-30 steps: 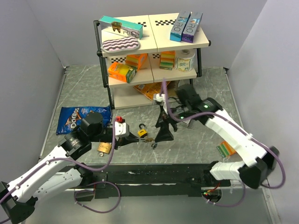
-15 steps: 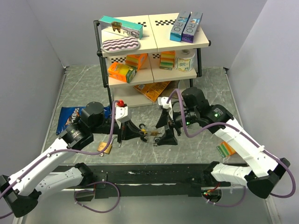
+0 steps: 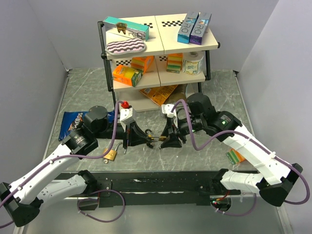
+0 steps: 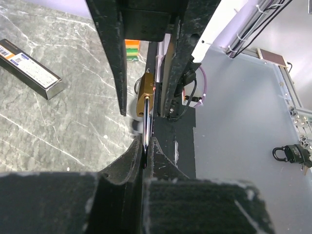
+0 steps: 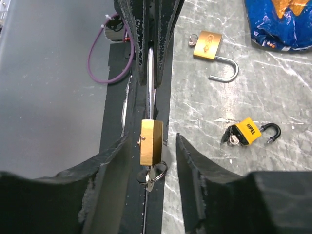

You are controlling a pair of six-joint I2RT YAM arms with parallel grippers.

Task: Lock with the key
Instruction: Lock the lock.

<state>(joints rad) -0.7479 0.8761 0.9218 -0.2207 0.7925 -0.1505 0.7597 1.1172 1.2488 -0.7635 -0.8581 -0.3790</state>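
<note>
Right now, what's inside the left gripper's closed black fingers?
The left gripper pinches the silver shackle of a small brass padlock. The shackle's near end is covered by the fingers, so how deep it sits cannot be seen.

"ARO" on shelf-top blue boxes (image 3: pixel 188 27); roughly "OPEL" on yellow padlock (image 5: pixel 247 130).

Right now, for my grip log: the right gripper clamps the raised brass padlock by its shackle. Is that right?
Not quite. It is the left gripper that clamps the padlock by its shackle, as the left wrist view shows. The right gripper only straddles the lock's body, jaws apart.
</note>
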